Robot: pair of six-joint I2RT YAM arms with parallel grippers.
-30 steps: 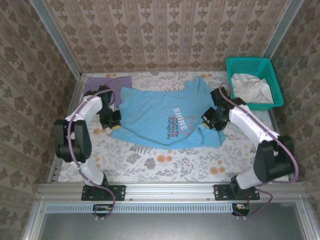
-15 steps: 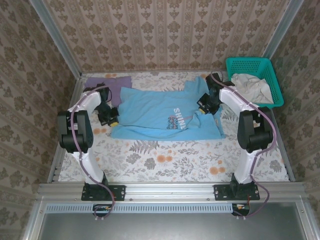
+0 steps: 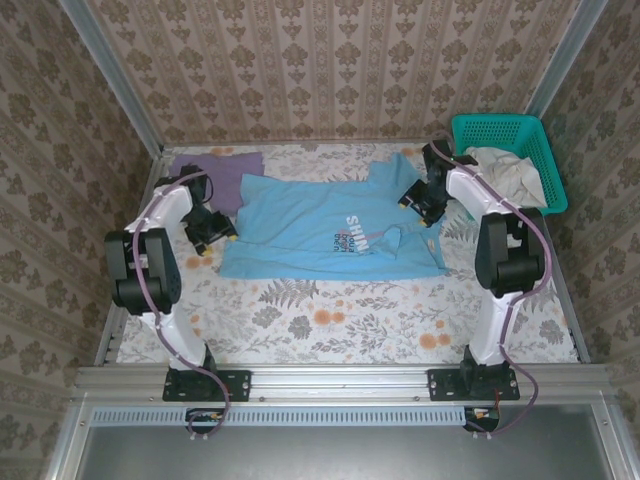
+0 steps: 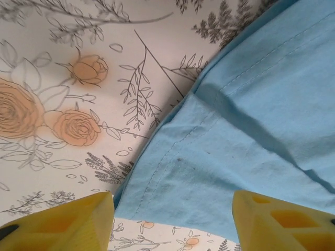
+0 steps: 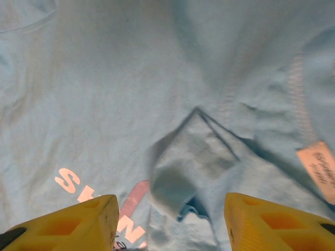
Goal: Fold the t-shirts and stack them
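Note:
The sky-blue t-shirt (image 3: 300, 225) lies spread across the middle of the table, its "SHINE" print (image 3: 345, 235) partly folded under. The lavender t-shirt (image 3: 222, 175) lies flat at the back left. My left gripper (image 3: 214, 232) hovers open at the blue shirt's left edge. In the left wrist view a hemmed corner of the blue t-shirt (image 4: 220, 157) lies loose between the yellow fingers (image 4: 57, 222). My right gripper (image 3: 416, 200) stands open over the shirt's right side. In the right wrist view its fingers (image 5: 277, 219) straddle a small raised flap (image 5: 191, 167) of blue cloth without touching it.
A teal mesh basket (image 3: 530, 135) holding a crumpled white cloth (image 3: 505, 175) stands at the back right, close to the right arm. The floral tablecloth (image 3: 330, 325) lies bare in front of the shirt. Patterned walls enclose the back and both sides.
Both grippers carried the blue shirt's near edge toward the back, shortening it, then opened and let go. The right arm swung in toward the basket.

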